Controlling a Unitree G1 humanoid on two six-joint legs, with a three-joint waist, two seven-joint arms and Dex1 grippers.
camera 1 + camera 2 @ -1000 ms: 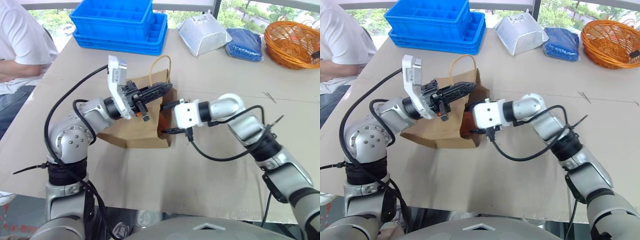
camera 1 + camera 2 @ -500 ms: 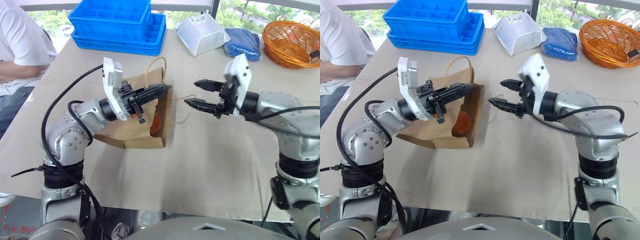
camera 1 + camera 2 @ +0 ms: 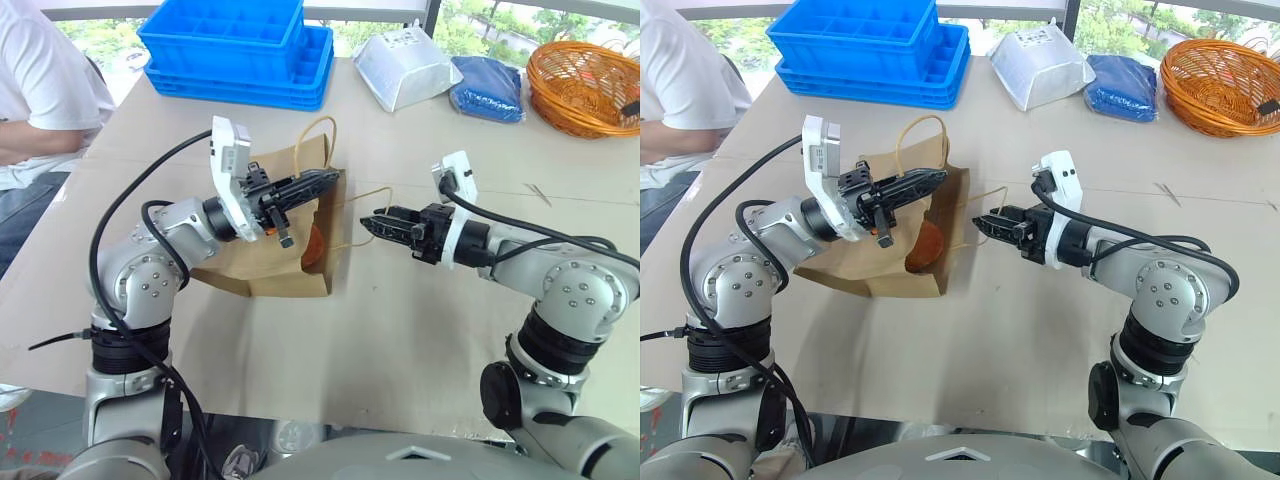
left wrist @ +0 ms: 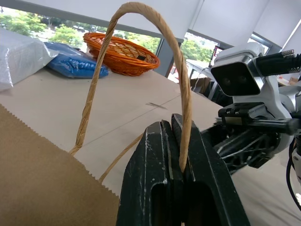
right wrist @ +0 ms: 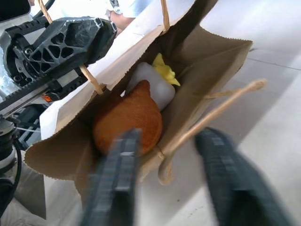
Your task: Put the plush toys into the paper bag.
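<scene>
Left wrist view: you see the left gripper (image 4: 171,123) clamped shut on one loop handle (image 4: 181,89).
Paper bag (image 3: 262,268): lying on the table (image 3: 420,330), mouth held open towards the right gripper (image 3: 370,224).
Plush toys: orange bear head (image 5: 127,120) and white toy (image 5: 153,90) inside the bag.
Right gripper: at the second handle (image 5: 211,113); you cannot tell apart or together.

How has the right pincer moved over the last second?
Yes: the right pincer has backed out of the paper bag mouth, toward the orange basket side.
</scene>
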